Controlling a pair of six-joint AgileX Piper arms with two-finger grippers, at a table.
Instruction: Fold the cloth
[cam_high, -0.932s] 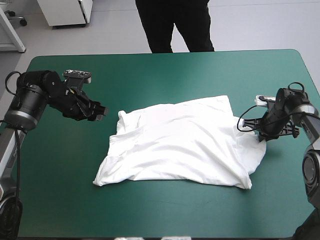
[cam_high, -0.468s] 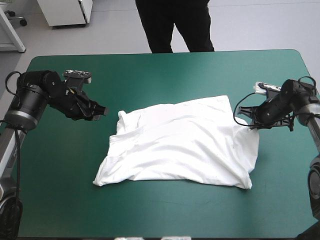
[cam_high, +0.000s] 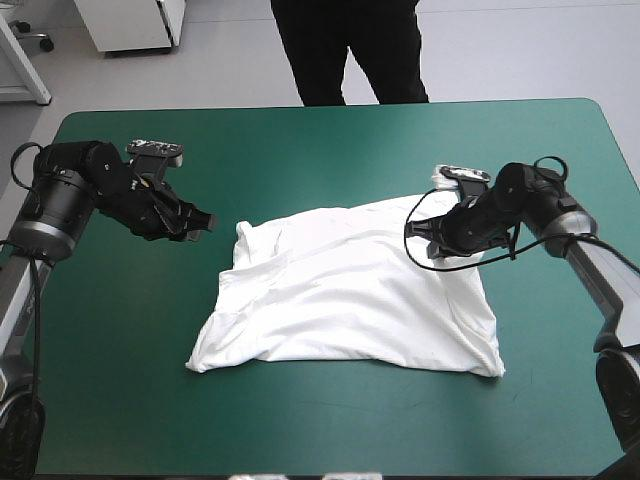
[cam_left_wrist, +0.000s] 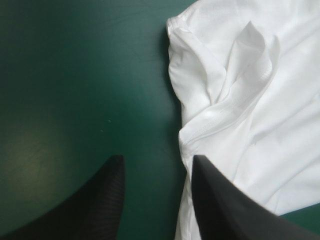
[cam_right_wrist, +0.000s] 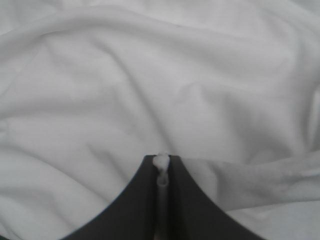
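1. The T-shirt (cam_high: 340, 290) lies spread on the teal-green surface (cam_high: 300, 150), a little right of centre and well inside every edge, so there is room to fold it either way
2. My right jaws are all but closed on a pinch of the white cloth, which shows between their tips. They sit over the shirt's far right part, held there, I judge, to draw that side inward as a first fold
3. My left jaws stand apart and hold nothing. They are high over bare cover, just beside the shirt's far left corner, where a hemmed sleeve (cam_left_wrist: 250, 55) lies creased. I judge this keeps them clear of the fold yet near enough to take that corner
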